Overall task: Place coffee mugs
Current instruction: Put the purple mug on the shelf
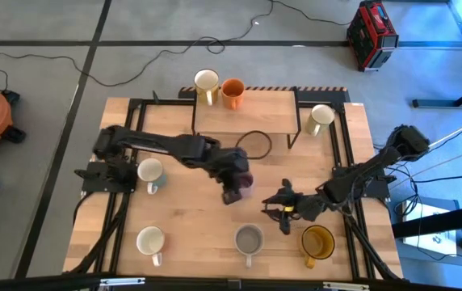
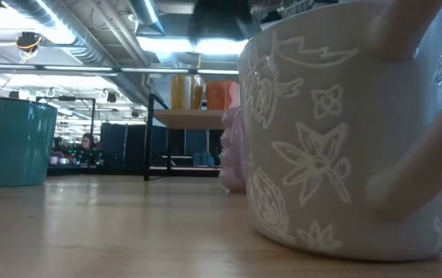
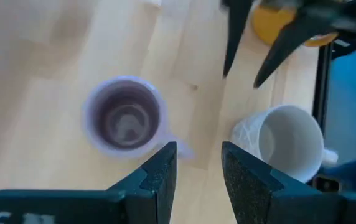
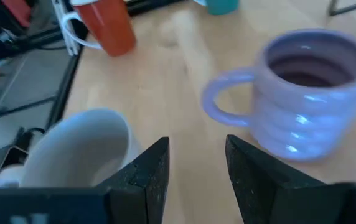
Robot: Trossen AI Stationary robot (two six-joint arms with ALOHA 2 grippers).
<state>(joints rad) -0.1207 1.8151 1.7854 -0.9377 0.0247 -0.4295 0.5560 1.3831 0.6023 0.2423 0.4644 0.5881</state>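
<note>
My left end effector (image 1: 235, 194) hangs over mid-surface, fingers (image 3: 159, 177) spread and pinching nothing, above the lilac mug (image 3: 124, 120), which stands upright on bare wood. My right end effector (image 1: 279, 212) is moving just right of it, fingers (image 4: 147, 174) also spread and empty, with clear planks between the two. A grey mug (image 1: 249, 239), an amber mug (image 1: 317, 241) and a cream mug (image 1: 150, 241) line the near edge of the surface (image 1: 191, 218). A teal-sided mug (image 1: 150, 172) sits towards the left edge. On the raised shelf (image 1: 247, 117) at the far edge stand a yellow mug (image 1: 206, 83) and an orange mug (image 1: 233, 92); another cream mug (image 1: 321, 118) stands beside the shelf's right end.
</note>
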